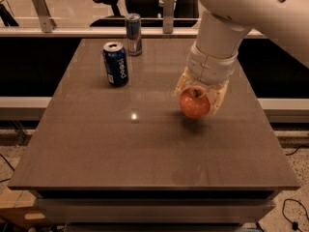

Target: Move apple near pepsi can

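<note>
The red-orange apple [194,103] is at the right middle of the brown table [120,153], held between the pale fingers [217,96] of my gripper [198,99]. The gripper comes down from the white arm above and is shut on the apple, which hangs slightly above the tabletop with a shadow beneath it. The dark blue pepsi can [116,64] stands upright at the back left of the table, well to the left of the apple and apart from it.
A slimmer blue-and-silver can [133,27] stands upright at the table's back edge, just behind and right of the pepsi can. A railing and an office chair [116,4] lie beyond the table. The table's edges drop off on all sides.
</note>
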